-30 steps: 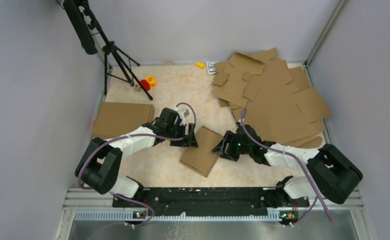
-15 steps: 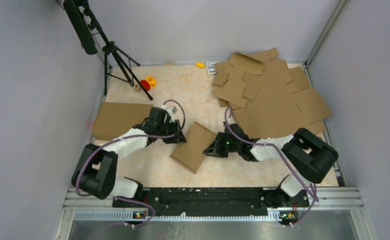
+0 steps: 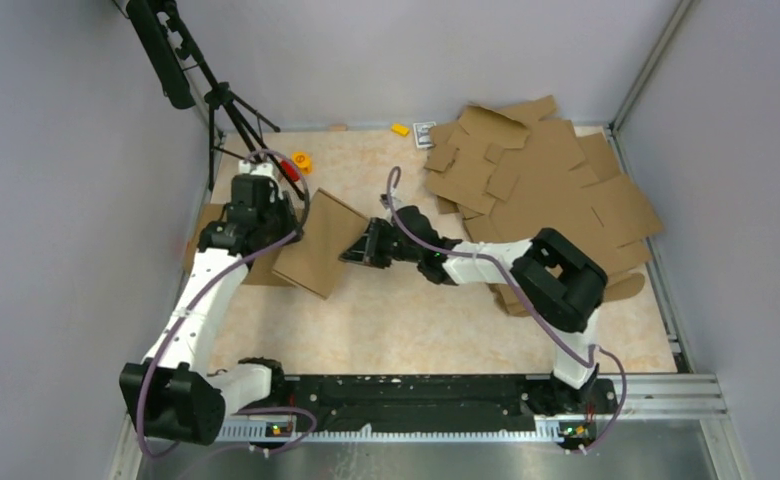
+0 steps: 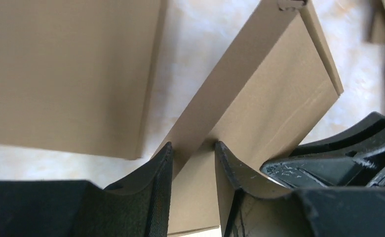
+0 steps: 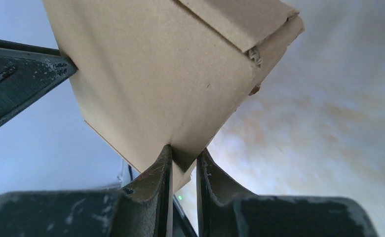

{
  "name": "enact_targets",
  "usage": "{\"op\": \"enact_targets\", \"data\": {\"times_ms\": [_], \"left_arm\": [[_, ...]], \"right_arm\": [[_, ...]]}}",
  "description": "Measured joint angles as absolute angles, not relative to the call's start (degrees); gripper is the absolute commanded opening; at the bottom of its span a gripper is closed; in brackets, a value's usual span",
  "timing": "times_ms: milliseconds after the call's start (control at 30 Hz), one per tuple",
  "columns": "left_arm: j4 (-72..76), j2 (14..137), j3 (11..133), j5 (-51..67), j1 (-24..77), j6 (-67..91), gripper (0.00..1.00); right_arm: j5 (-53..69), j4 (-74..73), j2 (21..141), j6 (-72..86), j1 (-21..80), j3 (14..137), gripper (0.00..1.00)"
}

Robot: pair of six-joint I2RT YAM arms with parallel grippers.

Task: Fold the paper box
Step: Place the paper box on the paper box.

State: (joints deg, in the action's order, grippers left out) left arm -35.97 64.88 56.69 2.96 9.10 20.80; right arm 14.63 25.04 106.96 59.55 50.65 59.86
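Over the far-left part of the surface [image 3: 406, 320], the paper box [image 3: 318, 243] hangs between my two sets of jaws, folded shut into a shallow brown slab and tilted, its near-right corner lower than the rest. My left jaws are clamped on its left edge and my right jaws are clamped on the opposite, right edge, so the box spans the gap between them with one grip at each end. My left arm [image 3: 198, 300] reaches up along the left side of the surface; my right arm [image 3: 476, 262] stretches across from the right.

Seen from my left wrist, the box [image 4: 259, 98] runs away from me on a slant and a narrow side wall of it is pinched between my two fingers [image 4: 156, 173], which press on either face of that wall. Below and to the left lies a second flat cardboard piece [image 4: 67, 74], apart from the box. From my right wrist, the box [image 5: 166, 74] fills the upper frame and my fingers [image 5: 161, 173] are nearly together on one thin corner of it; the marbled surface shows blurred beyond.

From above, the flat cardboard piece [image 3: 211, 240] sits at the left edge, partly under my left arm, and a loose pile of cardboard blanks [image 3: 546, 190] covers the far-right corner, well apart from the box
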Motion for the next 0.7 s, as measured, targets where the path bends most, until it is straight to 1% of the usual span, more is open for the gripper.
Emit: {"op": "enact_targets", "data": {"times_ms": [100,133,167,200,233,267,300,333,433,500,567,667,700], "left_arm": [[-41.17,66.81,62.83,-2.0,5.45,18.87,0.38],[-42.26,67.83,64.77,-3.62,4.08,18.04,0.4],[-43.2,69.08,66.81,-5.41,2.5,17.32,0.55],[-44.16,70.5,68.84,-7.05,0.8,16.71,0.72],[-44.91,72.03,70.83,-8.29,-0.91,16.62,0.84],[-45.47,73.54,72.42,-9.82,-2.13,16.49,0.93],[-46.46,75.33,74.17,-12.14,-3.18,16.88,0.98],[-47.72,77.01,75.72,-13.78,-3.92,17.26,0.99],[-50.39,80.2,77.8,-17.54,-4.29,18.09,0.99],[-51.62,80.38,77.8,-18.0,-4.27,18.2,0.99],[-51.62,79.48,77.52,-17.61,-4.25,18.09,0.98],[-50.17,75.83,74.74,-15.38,-4.05,18.04,0.92],[-49.76,74.19,73.3,-13.98,-3.92,18.02,0.86]], "right_arm": [[14.06,26.92,112.53,59.46,52.4,67.4,0.07],[13.58,27.07,115.0,59.27,53.21,71.22,0.07],[13.3,27.29,117.16,59.13,53.8,74.56,0.12],[13.13,27.11,119.79,59.11,54.35,78.72,0.27],[13.17,27.05,122.78,59.2,54.78,83.4,0.53],[13.3,27.09,125.54,59.29,55.13,87.66,0.67],[13.26,27.18,128.31,59.44,55.48,92.16,0.72],[12.95,27.75,130.32,59.51,55.79,95.46,0.78],[11.86,29.1,130.91,59.16,56.51,96.71,0.79],[10.7,30.59,129.45,58.17,56.62,93.91,0.79],[9.61,30.94,126.28,57.04,56.47,88.36,0.79],[8.6,30.89,121.25,55.48,55.96,80.42,0.78],[8.32,30.79,119.09,54.87,55.68,77.32,0.78]]}}
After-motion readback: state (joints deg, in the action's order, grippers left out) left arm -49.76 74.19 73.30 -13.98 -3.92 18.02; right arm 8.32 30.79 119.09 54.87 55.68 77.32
